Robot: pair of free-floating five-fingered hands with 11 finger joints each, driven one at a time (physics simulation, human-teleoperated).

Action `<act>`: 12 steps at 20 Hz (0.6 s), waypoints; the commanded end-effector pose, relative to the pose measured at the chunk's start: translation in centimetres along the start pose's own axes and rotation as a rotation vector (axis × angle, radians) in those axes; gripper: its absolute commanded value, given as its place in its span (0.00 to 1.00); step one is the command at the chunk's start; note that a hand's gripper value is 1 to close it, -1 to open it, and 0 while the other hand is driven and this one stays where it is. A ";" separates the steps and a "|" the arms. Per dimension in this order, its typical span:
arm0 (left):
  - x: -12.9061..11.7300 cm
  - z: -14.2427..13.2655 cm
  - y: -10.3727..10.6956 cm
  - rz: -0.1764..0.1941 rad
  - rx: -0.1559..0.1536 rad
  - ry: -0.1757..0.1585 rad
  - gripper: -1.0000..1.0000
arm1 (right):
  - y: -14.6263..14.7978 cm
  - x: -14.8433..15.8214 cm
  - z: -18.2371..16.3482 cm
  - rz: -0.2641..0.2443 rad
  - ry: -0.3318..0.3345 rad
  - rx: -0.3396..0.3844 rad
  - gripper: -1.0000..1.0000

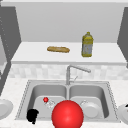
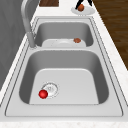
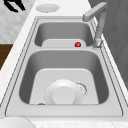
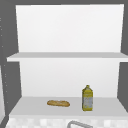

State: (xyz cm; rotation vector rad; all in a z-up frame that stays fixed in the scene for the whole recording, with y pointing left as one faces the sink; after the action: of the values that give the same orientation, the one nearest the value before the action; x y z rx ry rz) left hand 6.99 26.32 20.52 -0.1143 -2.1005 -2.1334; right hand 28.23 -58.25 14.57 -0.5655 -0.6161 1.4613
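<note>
i saw the left hand (image 1: 32, 115) at the front left corner of the double sink (image 1: 25, 96); in the right side view it hung off the far left edge of the counter. i could not tell whether its fingers were straight or curled. the right hand (image 2: 83, 3) was over a plate (image 2: 87, 11) on the counter to the right of the sink, its fingers down around a small brown ball (image 2: 80, 7); whether they pinched it i could not tell.

i counted one small red ball (image 1: 45, 99) by the left basin's drain, one big red ball (image 1: 67, 114) at the front, one white plate (image 3: 63, 93) in the right basin, two more plates on the counter, one faucet (image 1: 72, 71), one bread loaf (image 1: 58, 49) and one yellow bottle (image 1: 87, 45) on the shelf.
</note>
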 end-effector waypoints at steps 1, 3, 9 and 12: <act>0.0 0.0 0.0 0.000 0.000 0.000 0.50 | 0.4 -1.3 -1.3 0.007 -0.012 -0.001 0.00; 0.0 0.0 0.0 0.000 0.000 0.000 0.50 | 0.5 -1.9 -1.9 0.004 -0.012 0.000 0.00; 0.0 0.0 0.0 0.000 0.000 0.000 0.50 | 0.5 -3.4 -3.5 -0.001 -0.011 -0.033 0.00; 0.0 0.0 0.0 0.000 0.000 0.000 0.50 | 0.6 -3.3 -4.1 -0.010 -0.024 -0.051 0.00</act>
State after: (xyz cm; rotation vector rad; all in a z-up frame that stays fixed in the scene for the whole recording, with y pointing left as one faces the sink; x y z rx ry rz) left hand 6.99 26.32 20.52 -0.1143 -2.1005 -2.1334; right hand 30.28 -61.39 12.23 -0.5844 -0.6823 1.4460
